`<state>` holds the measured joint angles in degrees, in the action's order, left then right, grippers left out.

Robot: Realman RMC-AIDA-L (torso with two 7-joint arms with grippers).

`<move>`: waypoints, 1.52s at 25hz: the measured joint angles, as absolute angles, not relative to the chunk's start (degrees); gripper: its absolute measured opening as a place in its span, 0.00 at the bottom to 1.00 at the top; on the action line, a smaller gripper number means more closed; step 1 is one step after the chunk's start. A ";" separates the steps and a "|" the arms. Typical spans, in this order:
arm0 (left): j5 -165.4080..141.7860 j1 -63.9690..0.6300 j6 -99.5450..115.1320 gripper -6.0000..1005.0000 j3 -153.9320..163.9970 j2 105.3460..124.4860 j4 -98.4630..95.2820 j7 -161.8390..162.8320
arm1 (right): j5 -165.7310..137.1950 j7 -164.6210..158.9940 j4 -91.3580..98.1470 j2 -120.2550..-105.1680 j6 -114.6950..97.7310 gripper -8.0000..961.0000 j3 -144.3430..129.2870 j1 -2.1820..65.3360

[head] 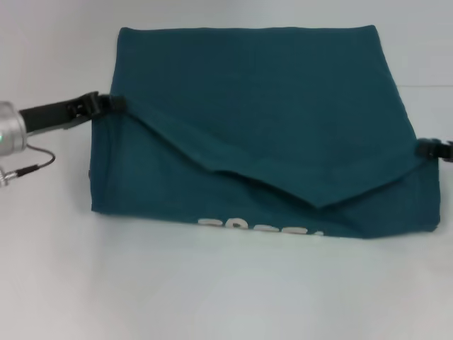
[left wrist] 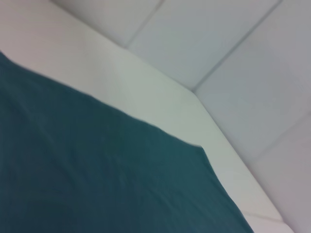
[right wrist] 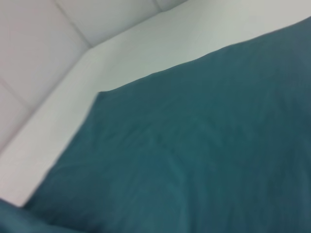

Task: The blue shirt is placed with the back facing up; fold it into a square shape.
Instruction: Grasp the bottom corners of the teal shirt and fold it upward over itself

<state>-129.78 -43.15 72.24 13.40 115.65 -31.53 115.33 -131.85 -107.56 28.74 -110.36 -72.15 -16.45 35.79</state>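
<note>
A white counter (head: 212, 297) carries the blue shirt (head: 262, 106), partly folded, lettering peeking below. The left pincer (head: 106, 105) pinches its left edge and the right pincer (head: 430, 149) its right edge, probably to carry the fold over.

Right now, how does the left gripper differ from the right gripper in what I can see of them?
The left gripper shows with its black link and silver wrist reaching in from the shirt's left edge; the right gripper shows only a small black tip at the picture's right border. The left sits farther up the blue shirt than the right. Both meet the shirt's side edges.
</note>
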 joint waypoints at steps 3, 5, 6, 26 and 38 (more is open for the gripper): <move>-126.68 -44.44 66.39 0.02 13.49 115.69 -28.07 111.85 | -130.84 -105.36 26.62 -111.25 -64.33 0.07 -16.96 38.10; -123.93 -45.00 63.37 0.02 13.48 115.87 -26.43 109.53 | -129.31 -103.44 26.24 -112.06 -60.36 0.07 -17.01 39.26; -122.46 -45.35 61.85 0.02 13.48 116.05 -25.80 108.06 | -128.67 -102.65 26.11 -112.32 -58.48 0.07 -17.02 39.73; -112.69 -51.50 45.14 0.02 13.64 119.18 -21.46 96.67 | -122.85 -94.25 22.99 -113.74 -38.37 0.09 -20.51 47.15; -112.04 -51.17 42.69 0.02 13.40 119.70 -19.73 95.80 | -122.79 -92.40 20.09 -113.90 -33.73 0.10 -21.52 47.97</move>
<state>-112.04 -51.17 42.69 13.40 119.70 -19.73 95.80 -122.79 -92.40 20.09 -113.90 -33.73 -21.52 47.97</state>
